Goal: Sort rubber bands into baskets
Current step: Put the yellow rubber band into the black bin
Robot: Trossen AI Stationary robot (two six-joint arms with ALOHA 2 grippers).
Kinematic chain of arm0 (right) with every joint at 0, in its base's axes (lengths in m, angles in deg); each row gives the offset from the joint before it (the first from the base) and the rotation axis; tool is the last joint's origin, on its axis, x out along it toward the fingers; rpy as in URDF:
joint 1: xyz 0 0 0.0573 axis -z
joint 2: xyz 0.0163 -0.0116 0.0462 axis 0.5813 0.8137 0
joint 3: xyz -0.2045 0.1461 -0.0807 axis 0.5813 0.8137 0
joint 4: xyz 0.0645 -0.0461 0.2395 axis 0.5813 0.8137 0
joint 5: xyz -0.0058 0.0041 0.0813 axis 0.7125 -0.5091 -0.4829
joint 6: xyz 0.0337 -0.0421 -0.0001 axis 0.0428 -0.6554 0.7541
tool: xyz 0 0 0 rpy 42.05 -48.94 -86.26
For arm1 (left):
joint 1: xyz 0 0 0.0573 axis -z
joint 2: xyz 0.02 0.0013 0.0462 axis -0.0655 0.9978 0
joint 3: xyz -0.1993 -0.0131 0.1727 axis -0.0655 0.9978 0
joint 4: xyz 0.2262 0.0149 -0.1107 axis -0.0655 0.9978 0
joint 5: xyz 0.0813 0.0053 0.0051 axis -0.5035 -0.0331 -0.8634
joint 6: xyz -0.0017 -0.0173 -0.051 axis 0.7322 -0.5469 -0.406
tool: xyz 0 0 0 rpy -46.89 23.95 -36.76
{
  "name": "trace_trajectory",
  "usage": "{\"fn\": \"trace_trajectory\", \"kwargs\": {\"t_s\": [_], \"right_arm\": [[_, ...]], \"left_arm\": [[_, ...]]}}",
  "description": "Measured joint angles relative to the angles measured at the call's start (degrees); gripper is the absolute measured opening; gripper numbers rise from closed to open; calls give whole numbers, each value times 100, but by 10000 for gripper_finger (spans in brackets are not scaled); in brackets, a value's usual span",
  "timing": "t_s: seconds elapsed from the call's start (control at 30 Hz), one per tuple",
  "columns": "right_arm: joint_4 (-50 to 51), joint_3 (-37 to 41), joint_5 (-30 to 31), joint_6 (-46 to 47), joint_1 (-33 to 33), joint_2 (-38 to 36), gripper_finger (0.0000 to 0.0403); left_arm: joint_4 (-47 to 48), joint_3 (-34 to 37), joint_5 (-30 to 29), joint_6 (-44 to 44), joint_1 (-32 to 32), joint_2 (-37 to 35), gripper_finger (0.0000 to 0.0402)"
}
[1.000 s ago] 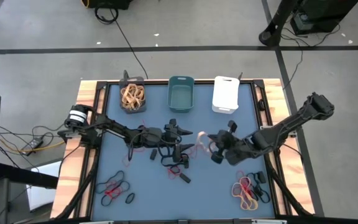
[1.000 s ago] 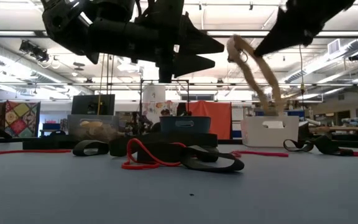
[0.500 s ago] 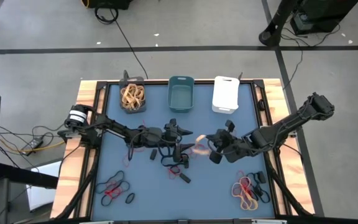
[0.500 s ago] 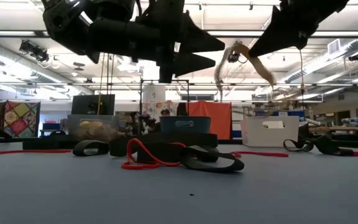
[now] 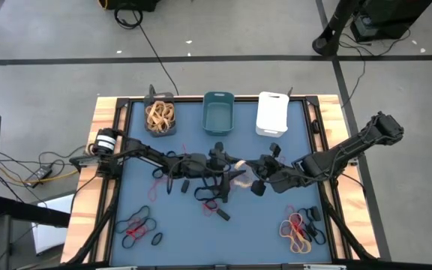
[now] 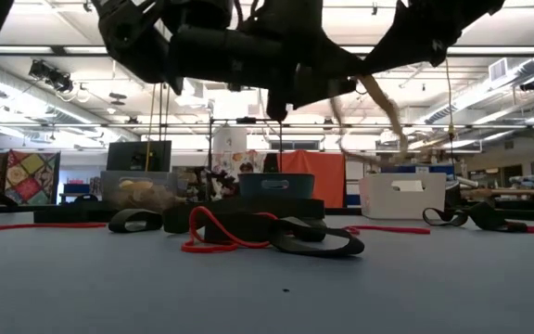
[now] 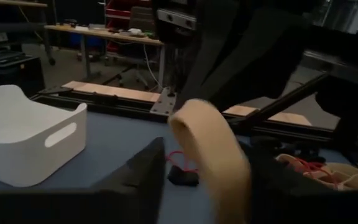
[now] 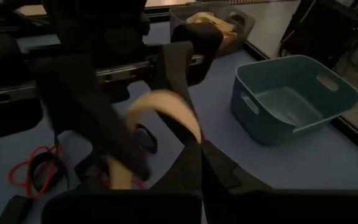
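Note:
A wide tan rubber band (image 5: 239, 166) hangs in the air over the middle of the table, with my right gripper (image 5: 255, 178) shut on it. My left gripper (image 5: 229, 169) points level at it from the table's left. Its fingers are apart, one on each side of the band's free loop (image 7: 209, 149). Three baskets stand along the far edge: a dark grey one (image 5: 160, 116) holding tan bands, a teal one (image 5: 218, 114) and a white one (image 5: 272, 114). More rubber bands (image 5: 208, 193) in black and red lie on the mat below the grippers. My right gripper pinches the tan band between its two fingers at one end of the loop (image 8: 190, 135), coming slanting down from the table's right. The band is lifted clear of the mat and arches out past the fingertips toward my left gripper. Whether my left gripper's fingers (image 7: 143, 177) touch the band, I cannot tell.
Piles of mixed rubber bands lie near the front left (image 5: 137, 227) and front right (image 5: 300, 231) corners of the blue mat. A small black piece (image 5: 222, 214) lies in front of the middle pile. Wooden rails (image 5: 105, 127) frame the table.
My left gripper has gone toward the table's right, up to the hanging tan band, and its fingers have narrowed around the band's loop. The band, still in my right gripper, has swung and changed its curve. My right gripper has stayed about where it was.

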Motion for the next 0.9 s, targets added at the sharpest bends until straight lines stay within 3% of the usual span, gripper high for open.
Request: {"fn": "trace_trajectory", "kwargs": {"t_s": [0.2, 0.57, 0.9], "right_arm": [[56, 0, 142, -2, -112, 0, 2], [194, 0, 47, 69, -120, 0, 17], [793, 0, 125, 753, -73, 0, 133]], "left_arm": [[-7, 7, -13, -8, -11, 0, 17], [470, 9, -13, -24, -23, -169, 4], [2778, 11, -571, -11, -229, -1489, 2]]}}
